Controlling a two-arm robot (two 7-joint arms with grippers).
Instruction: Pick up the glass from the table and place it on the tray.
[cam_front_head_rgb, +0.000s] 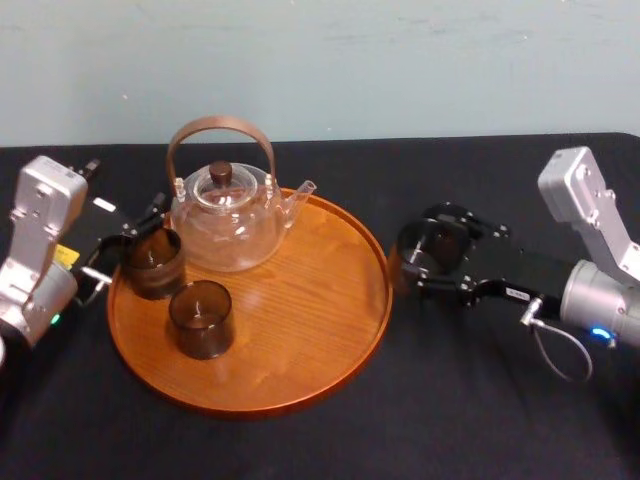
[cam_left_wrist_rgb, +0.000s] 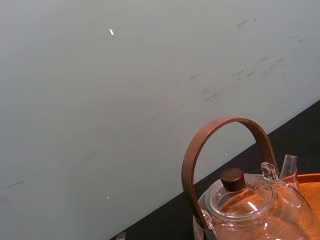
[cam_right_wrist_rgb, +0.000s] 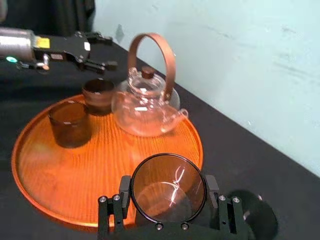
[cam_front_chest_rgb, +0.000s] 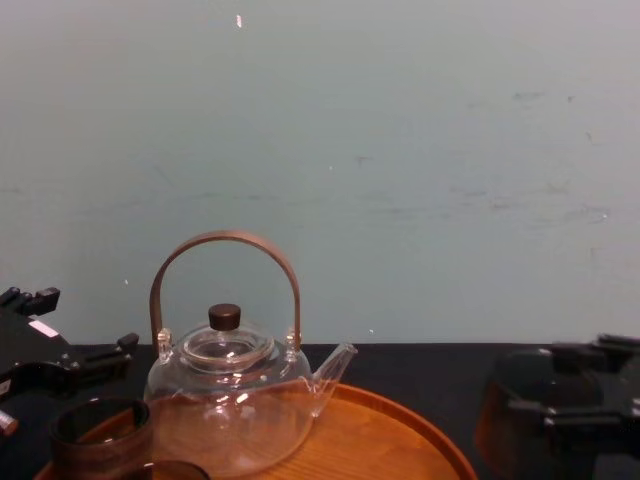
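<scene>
Underneath, black cloth (cam_front_head_rgb: 460, 420); apparently scuffed wall (cam_front_chest_rgb: 450, 150).

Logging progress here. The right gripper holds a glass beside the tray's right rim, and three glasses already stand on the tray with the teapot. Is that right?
Not three: the head view shows two on the tray, a front glass and a rear glass, with the teapot. The rest holds: the right gripper grips the third glass beside the tray's right rim.

The tray (cam_front_head_rgb: 300, 370) is glossy wood, the glass (cam_right_wrist_rgb: 168, 187) smooth, the tablecloth (cam_front_head_rgb: 450, 420) matt.
</scene>
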